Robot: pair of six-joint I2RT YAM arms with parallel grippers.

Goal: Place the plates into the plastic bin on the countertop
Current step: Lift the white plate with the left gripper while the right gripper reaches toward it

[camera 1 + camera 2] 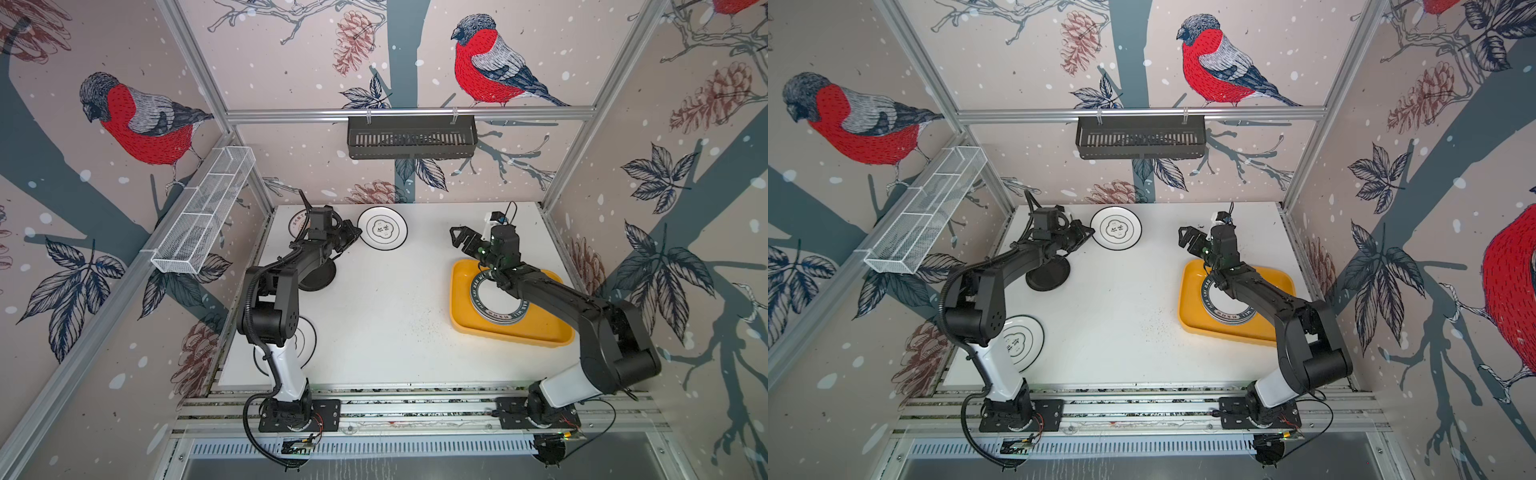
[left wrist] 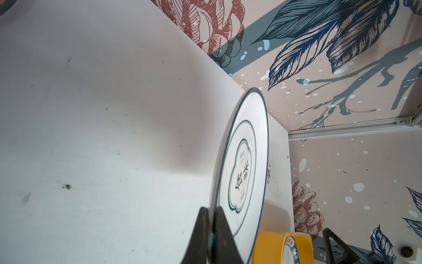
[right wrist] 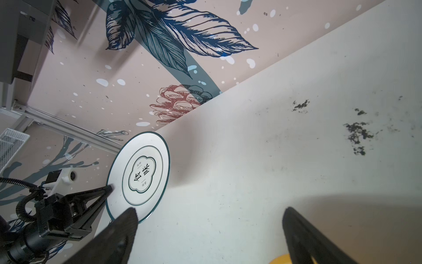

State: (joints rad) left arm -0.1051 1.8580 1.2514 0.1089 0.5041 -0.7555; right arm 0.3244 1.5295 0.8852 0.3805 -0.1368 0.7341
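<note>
**Clerk:** Entry one, left claw?

**Me:** My left claw [image 1: 354, 240] is closed, and its fingers [image 2: 199, 230] pinch the near rim of the flower plate [image 1: 382, 228]. The plate sits in the upper middle of both top views, low over the countertop [image 1: 386, 316]. I cannot tell whether it has lifted clear.

**Clerk:** Entry two, right claw?

**Me:** My right claw [image 1: 456, 237] has its jaws wide apart and nothing between them. It is right of centre, just above the bin's upper left corner.

**Clerk:** Entry three, destination?

**Me:** The bin [image 1: 457, 291] is at middle right, with its long side running roughly left to right. The lettered plates [image 1: 478, 299] are stacked inside, and my right arm lies across them.

**Clerk:** Bearing from the held plate?

**Me:** The bin lies to the right and lower in the frame, well apart from the plate. The plate is round, so it has no long axis to line up. My right arm is nearer the bin, but my left claw has the plate.

**Clerk:** Obstructions?

**Me:** My right claw stands between the plate and the bin, and I judge it must clear first. Three other plates are off the path:
- The black plate [image 1: 320, 278] is under my left forearm.
- A second flower plate [image 1: 1027, 340] is at lower left.
- A half-hidden plate [image 1: 296, 226] is at upper left, behind my left wrist.
</note>
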